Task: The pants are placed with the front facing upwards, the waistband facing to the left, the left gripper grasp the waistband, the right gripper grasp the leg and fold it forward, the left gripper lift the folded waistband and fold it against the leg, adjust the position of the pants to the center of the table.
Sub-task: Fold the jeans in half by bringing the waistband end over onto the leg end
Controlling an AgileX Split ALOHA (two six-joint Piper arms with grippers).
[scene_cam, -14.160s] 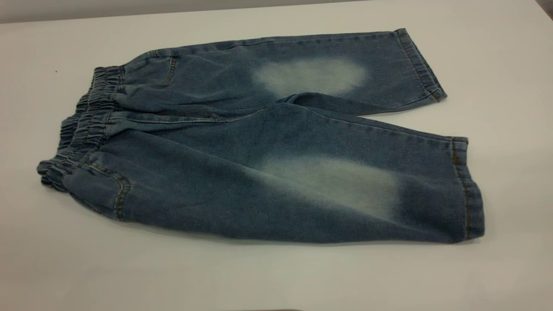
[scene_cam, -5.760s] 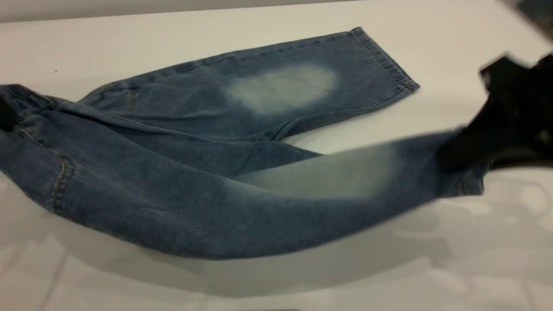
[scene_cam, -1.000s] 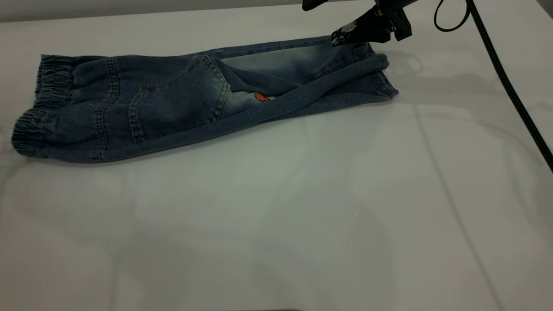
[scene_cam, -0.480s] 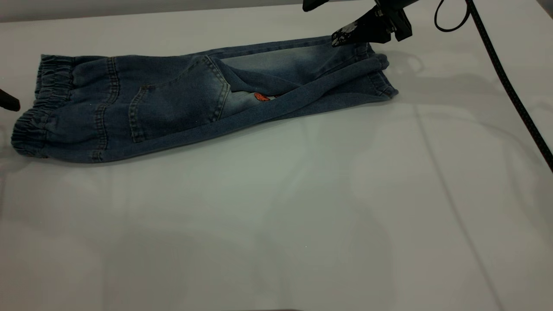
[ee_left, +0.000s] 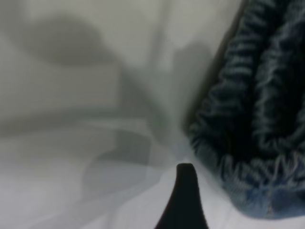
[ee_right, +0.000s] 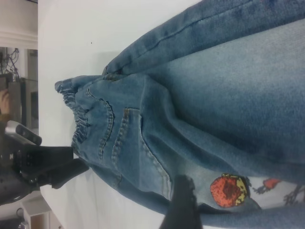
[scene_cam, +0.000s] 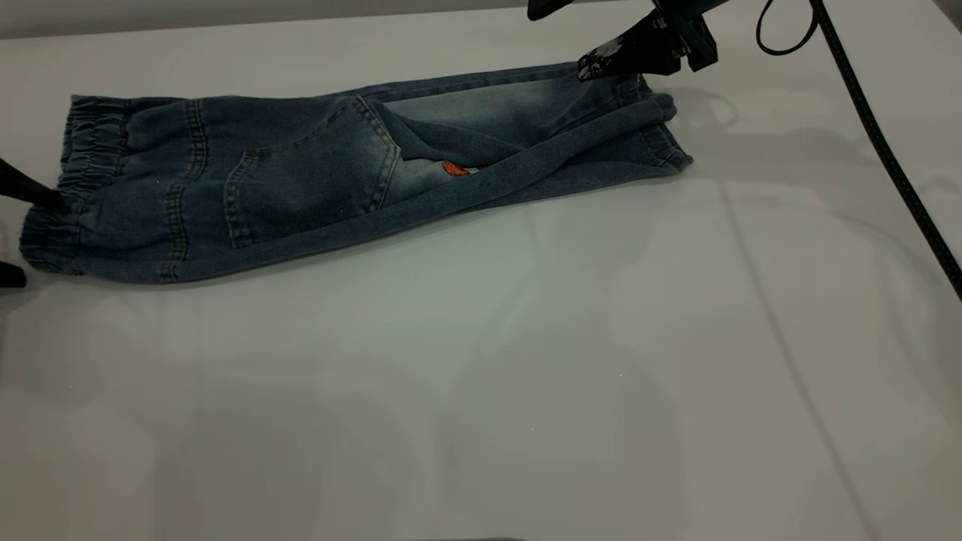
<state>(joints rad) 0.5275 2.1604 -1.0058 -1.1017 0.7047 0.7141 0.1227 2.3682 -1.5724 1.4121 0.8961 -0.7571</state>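
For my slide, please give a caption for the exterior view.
Folded blue denim pants on the white table; left gripper straddles the ruffled waistband, right gripper above the hems.

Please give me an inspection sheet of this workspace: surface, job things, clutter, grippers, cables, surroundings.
Surface: white table, bare in front.
Job things: pants folded lengthwise, back pocket up, waistband at left.
Clutter: nothing seen.
Grippers: left gripper open, one finger above and one below the waistband's end; right gripper raised above the leg hems, holding nothing.
Cables: black cable along right edge.
Surroundings: equipment behind the table in the right wrist view.
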